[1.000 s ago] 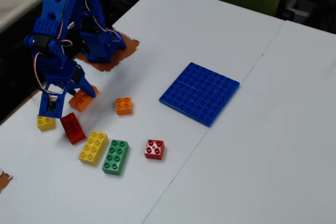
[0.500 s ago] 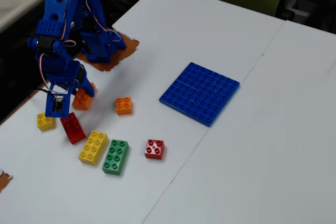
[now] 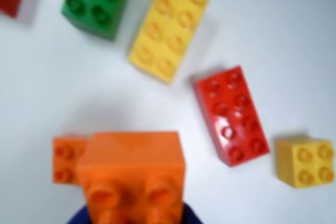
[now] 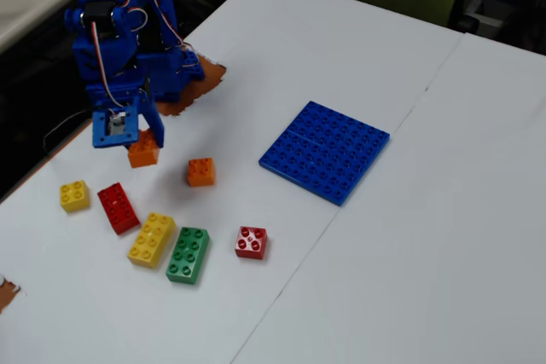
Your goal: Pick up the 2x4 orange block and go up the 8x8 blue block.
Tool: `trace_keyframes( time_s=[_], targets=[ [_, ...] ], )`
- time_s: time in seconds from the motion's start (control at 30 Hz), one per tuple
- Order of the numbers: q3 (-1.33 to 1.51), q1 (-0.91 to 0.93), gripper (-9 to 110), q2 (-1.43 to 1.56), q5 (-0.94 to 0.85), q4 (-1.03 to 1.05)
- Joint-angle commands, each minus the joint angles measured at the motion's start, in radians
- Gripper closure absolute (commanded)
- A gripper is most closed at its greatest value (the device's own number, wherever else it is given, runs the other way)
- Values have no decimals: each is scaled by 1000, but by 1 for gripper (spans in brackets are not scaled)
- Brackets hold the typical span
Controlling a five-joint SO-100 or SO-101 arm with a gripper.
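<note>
Already Off the Table: Orange Brick in the Claw, Blue Plate Far to the Right

Clearly the claw is closed on the long orange brick, which hangs at its tip; in the wrist view the brick fills the bottom centre, close to the lens, its studded top facing the camera. It appears lifted a few centimetres clear of the white table, though the gap is hard to judge.

The relation that matters is the one between this brick and the blue plate. In the fixed view the plate lies flat, well apart to the right of the claw, with open table between them apart from the small orange brick, which sits near the carrying path. The wrist view does not show the plate at all.

My judgement: the pick is done, and the next move is a sideways carry to the right, high enough to pass that small brick, then a descent onto the plate's studs.
</note>
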Motion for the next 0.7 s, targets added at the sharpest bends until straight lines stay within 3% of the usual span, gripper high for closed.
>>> trace_keyframes(
  time_s=[0.0, 0.23, 0.37, 0.47, 0.6, 0.67],
  targets=[
    [6, -153, 101, 38, 95, -89],
    [18, -393, 101, 81, 201, -276],
    [20, -528, 101, 61, 167, -390],
    [8, -646, 101, 28, 262, -578],
    [-101, -746, 101, -12, 272, -580],
    [-207, -778, 101, -40, 261, -485]
  ],
)
